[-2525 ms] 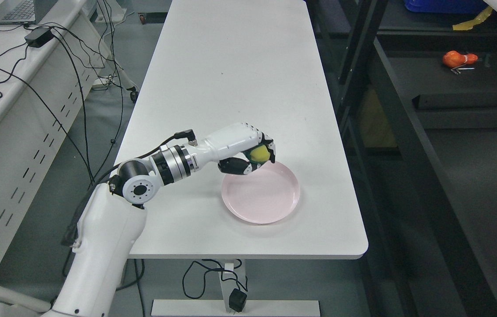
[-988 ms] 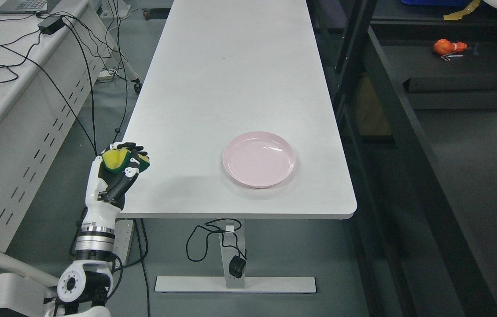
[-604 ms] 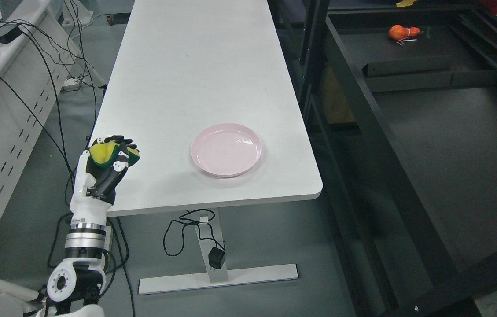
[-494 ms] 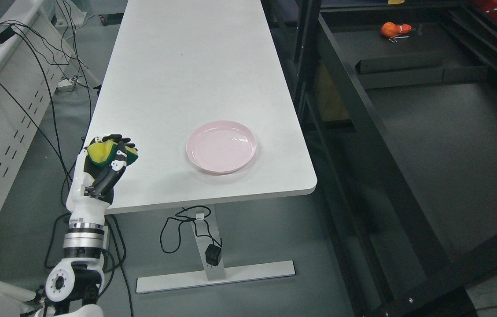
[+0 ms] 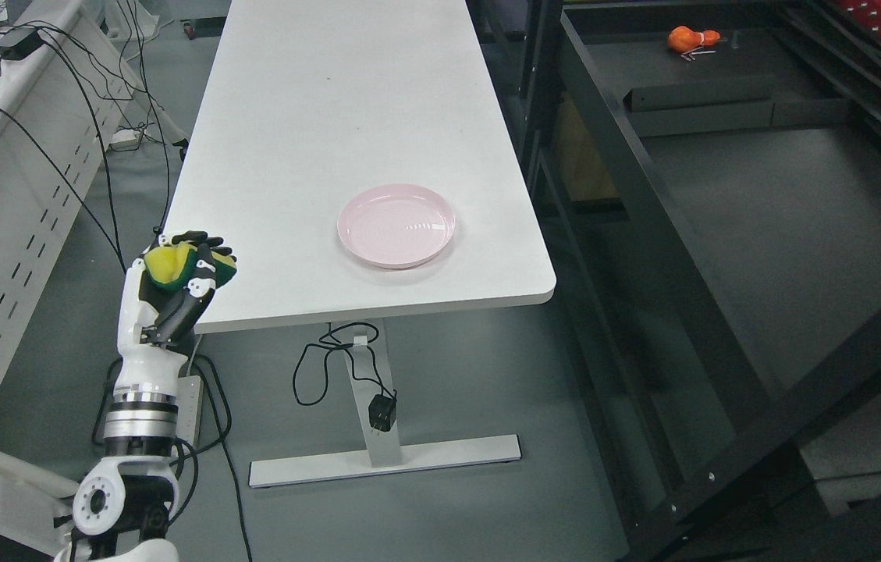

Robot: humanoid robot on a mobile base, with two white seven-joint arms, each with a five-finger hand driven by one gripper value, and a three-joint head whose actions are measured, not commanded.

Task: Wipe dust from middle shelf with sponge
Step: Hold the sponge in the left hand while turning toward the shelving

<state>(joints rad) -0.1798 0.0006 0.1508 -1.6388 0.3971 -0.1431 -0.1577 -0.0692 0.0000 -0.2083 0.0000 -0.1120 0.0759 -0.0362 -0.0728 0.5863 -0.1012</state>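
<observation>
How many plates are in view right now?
1. A pink plate sits empty near the front right corner of the white table. None shows on the dark shelf to the right, though parts of it lie out of view.

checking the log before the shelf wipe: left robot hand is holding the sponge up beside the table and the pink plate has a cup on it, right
Not quite. In the head view the pink plate is bare, with no cup on it. The rest holds: the left robot hand is shut on the yellow and green sponge, raised beside the near left corner of the white table.
</observation>
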